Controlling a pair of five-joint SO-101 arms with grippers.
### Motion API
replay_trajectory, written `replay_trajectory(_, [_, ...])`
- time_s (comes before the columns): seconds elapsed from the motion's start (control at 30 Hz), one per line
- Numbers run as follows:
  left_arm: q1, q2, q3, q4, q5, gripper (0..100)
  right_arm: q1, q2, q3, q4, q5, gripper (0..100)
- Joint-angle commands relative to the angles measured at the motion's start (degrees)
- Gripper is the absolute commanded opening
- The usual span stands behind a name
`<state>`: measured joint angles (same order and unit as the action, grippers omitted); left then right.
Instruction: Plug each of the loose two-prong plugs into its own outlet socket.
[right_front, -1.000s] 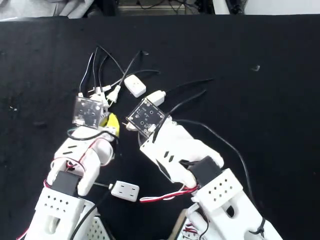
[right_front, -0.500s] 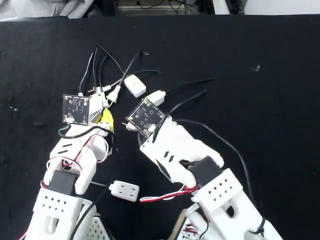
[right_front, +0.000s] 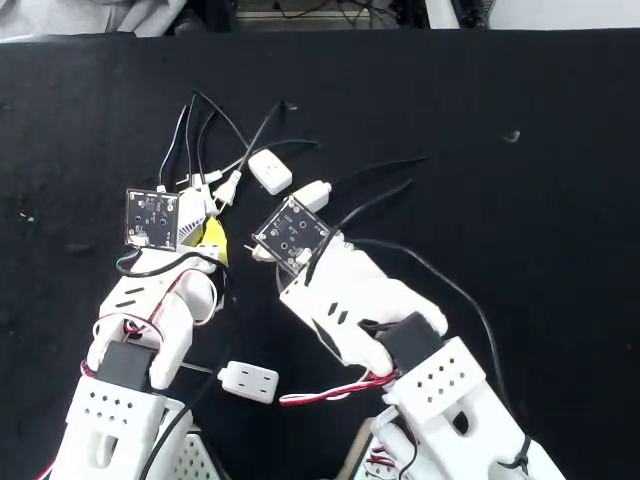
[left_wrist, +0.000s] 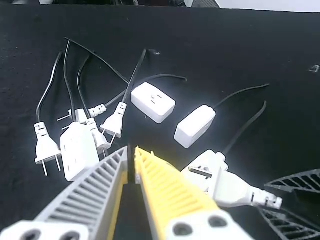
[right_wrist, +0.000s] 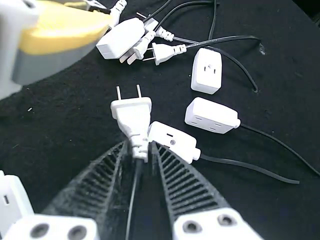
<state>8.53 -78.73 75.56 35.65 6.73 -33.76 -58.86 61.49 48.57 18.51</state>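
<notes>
Your right gripper (right_wrist: 138, 146) is clamping a two-prong plug (right_wrist: 131, 116) at its cord end, prongs pointing away from the wrist. An outlet socket (right_wrist: 172, 141) is lying on the desk below that plug, clear of the fingers. A second socket (right_wrist: 211, 115) is sitting just past it and a third socket (right_wrist: 207, 70) farther out. Your left gripper (left_wrist: 131, 154) is hovering with its fingers together, gripping nothing. A loose plug (left_wrist: 44, 145) and another loose plug (left_wrist: 114, 125) are lying on the desk (left_wrist: 280, 50) just ahead of it, either side of a white socket block (left_wrist: 75, 150).
</notes>
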Motion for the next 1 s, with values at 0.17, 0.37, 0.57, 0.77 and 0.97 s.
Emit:
replay_trajectory(0.17, [-0.13,0.09,-2.86,-1.58,3.87,3,0.70,-1.19,0.04,-0.35,-0.53,1.1])
replay_trajectory(0.37, [-0.48,-0.09,-1.19,-1.67,7.03,3,0.70,-1.19,0.48,-0.35,-0.53,1.1])
replay_trajectory(0.57, [-0.48,0.00,1.01,-7.30,7.03,3,0.62,-1.19,0.48,-0.35,-0.53,1.1])
replay_trajectory(0.77, [-0.22,0.44,5.14,-15.30,7.03,3,-1.85,-1.19,0.31,0.09,-0.62,1.1])
replay_trajectory(0.97, [-0.13,0.44,5.14,-15.30,7.03,3,-5.71,-1.19,0.48,0.09,-1.67,1.1])
